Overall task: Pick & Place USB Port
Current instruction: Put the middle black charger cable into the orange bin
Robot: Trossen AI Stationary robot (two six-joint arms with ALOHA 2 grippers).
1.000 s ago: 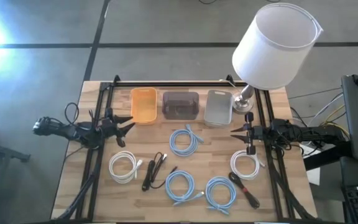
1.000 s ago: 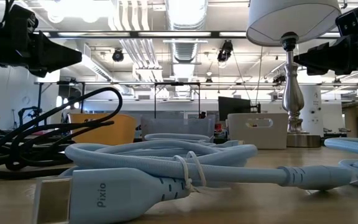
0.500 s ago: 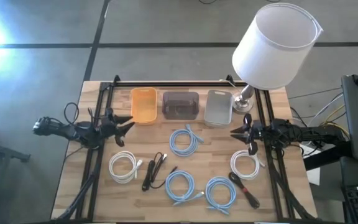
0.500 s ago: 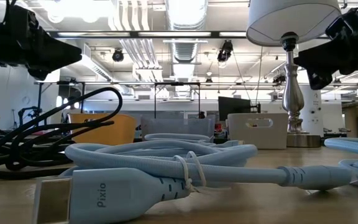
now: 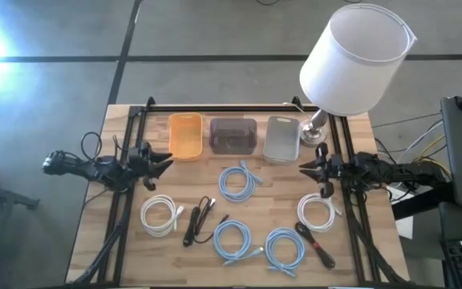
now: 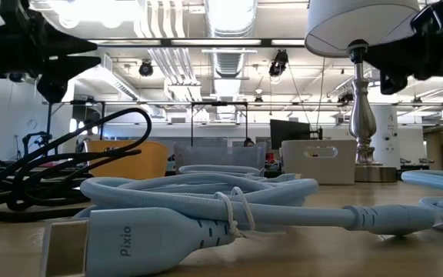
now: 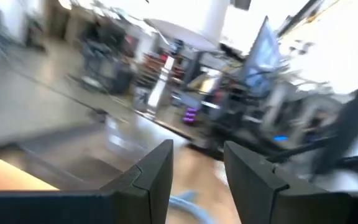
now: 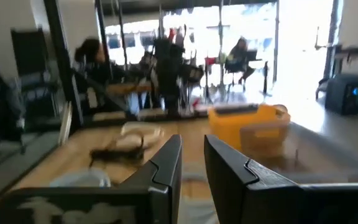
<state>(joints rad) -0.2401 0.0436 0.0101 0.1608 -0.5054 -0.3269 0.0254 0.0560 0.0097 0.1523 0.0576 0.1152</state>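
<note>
The left gripper (image 5: 165,160) hangs over the table's (image 5: 351,249) left side, just near of the orange bin (image 5: 185,135), its fingers (image 7: 151,177) a little apart and holding nothing. The right gripper (image 5: 309,169) hangs over the right side beside the lamp (image 5: 351,60), above the far edge of the right white cable (image 5: 318,213), fingers (image 8: 166,165) a narrow gap apart and empty. Along the far edge stand the orange bin, a dark bin (image 5: 233,136) and a grey bin (image 5: 281,138). The cables lie loose on the table: three blue coils, one (image 5: 238,181) in the middle and two nearer, a left white coil (image 5: 160,214), a black cable (image 5: 199,219) beside it and another black one (image 5: 315,245) at the near right
</note>
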